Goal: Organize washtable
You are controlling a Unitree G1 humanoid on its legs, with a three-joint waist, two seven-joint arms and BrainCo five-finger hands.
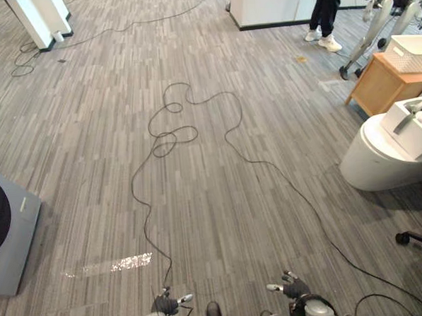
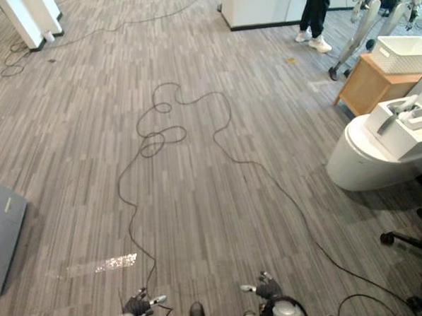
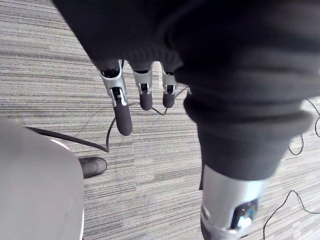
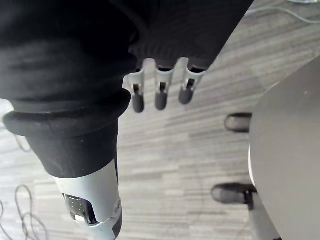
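Note:
The white open box (image 1: 412, 125) with things in it (image 1: 409, 116) stands at the right edge, a few steps away from me across the floor. Just below it is a white rounded toilet-like body (image 1: 370, 160). My left hand (image 1: 165, 303) and right hand (image 1: 294, 288) hang low at the bottom of the view, far from the box. In the wrist views the left fingers (image 3: 123, 117) and right fingers (image 4: 160, 97) are straight over the grey floor and hold nothing.
A wooden side table (image 1: 384, 85) carrying a white basket (image 1: 412, 52) stands behind the box. A person's legs (image 1: 327, 14) are by a white cabinet (image 1: 266, 3). A grey machine (image 1: 6, 232) sits at the left, and a black chair base (image 1: 420, 240) at the lower right.

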